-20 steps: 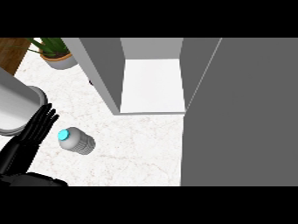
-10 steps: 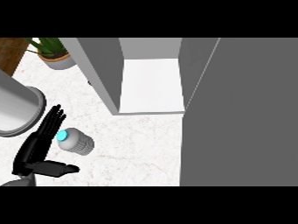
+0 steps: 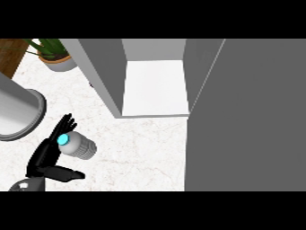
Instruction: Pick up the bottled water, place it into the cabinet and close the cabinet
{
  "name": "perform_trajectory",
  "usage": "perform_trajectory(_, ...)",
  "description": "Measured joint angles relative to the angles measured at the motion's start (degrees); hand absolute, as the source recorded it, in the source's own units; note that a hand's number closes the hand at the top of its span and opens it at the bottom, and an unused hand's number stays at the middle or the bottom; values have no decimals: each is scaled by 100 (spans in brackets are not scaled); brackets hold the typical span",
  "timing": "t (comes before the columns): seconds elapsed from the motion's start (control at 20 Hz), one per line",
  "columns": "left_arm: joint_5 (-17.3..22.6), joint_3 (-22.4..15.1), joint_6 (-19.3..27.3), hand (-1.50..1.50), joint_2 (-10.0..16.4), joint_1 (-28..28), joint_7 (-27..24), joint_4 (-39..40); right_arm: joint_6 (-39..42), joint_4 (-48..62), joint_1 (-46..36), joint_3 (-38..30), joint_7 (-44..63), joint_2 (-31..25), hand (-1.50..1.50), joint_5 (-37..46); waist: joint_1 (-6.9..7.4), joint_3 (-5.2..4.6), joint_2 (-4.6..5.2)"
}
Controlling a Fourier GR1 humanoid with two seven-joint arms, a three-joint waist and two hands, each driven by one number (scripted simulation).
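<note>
left hand (image 3: 44, 156) open, fingers straight, just beside bottled water (image 3: 84, 147) on counter (image 3: 142, 152); cabinet (image 3: 154, 85) open.

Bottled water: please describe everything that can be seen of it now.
The bottled water is a small, pale grey bottle, plastic by its look, with ribbed sides and a bright cyan cap that points to the view's upper left. It rests on the white marbled counter, in front and to the left of the open cabinet. The left hand stands right beside its cap, fingers straight; contact cannot be confirmed.
</note>
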Motion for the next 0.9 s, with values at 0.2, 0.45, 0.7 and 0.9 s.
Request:
perform_trajectory(0.2,-98,-84,-93,-150,-73,-202,-349,690,28,-9,191,155,-112,24,-150,36,-10,-2,2)
perform_trajectory(0.45,-81,-33,10,150,-180,-547,-648,1384,50,-18,326,173,-214,6,-150,57,-9,-4,8)
perform_trajectory(0.7,29,103,66,150,-218,-796,-880,1967,128,-12,487,24,-380,-66,-150,61,-12,-3,9)
perform_trajectory(0.9,173,207,-91,150,-163,-1023,-913,2296,97,18,376,33,-336,-35,-150,75,5,-2,16)
